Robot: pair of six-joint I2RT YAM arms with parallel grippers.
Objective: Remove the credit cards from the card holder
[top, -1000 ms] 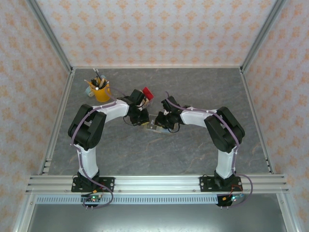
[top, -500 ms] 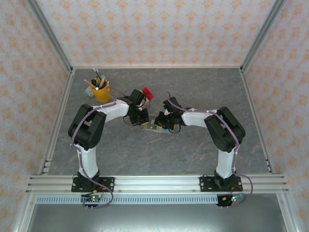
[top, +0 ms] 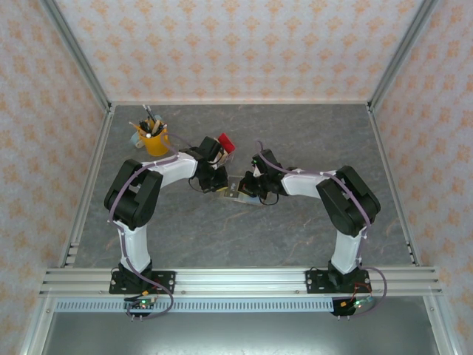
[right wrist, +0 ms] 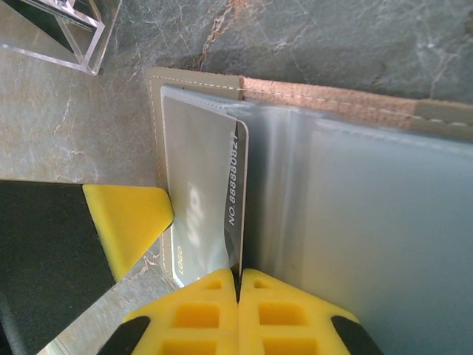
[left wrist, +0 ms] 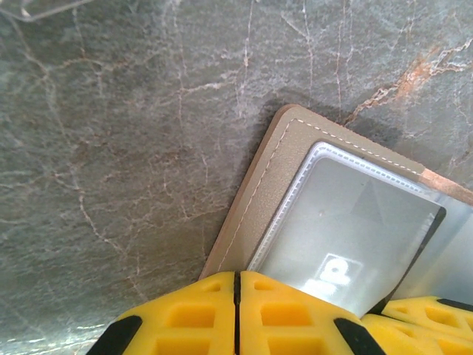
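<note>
The card holder lies open on the table between my two grippers, tan rim and clear pockets up. My left gripper is shut, its tips resting on the holder's near edge beside a clear pocket. My right gripper is shut on the edge of a grey credit card printed with a number. The card sticks partly out of the leftmost pocket of the holder. In the right wrist view a yellow finger of the left gripper sits at the holder's left edge.
A yellow cup of pens stands at the back left. A clear rack with a red slab stands just behind the left gripper, and its corner is close to the holder. Grey stone tabletop lies all around.
My right gripper has closed and moved slightly up. The left gripper has stayed shut in place.
</note>
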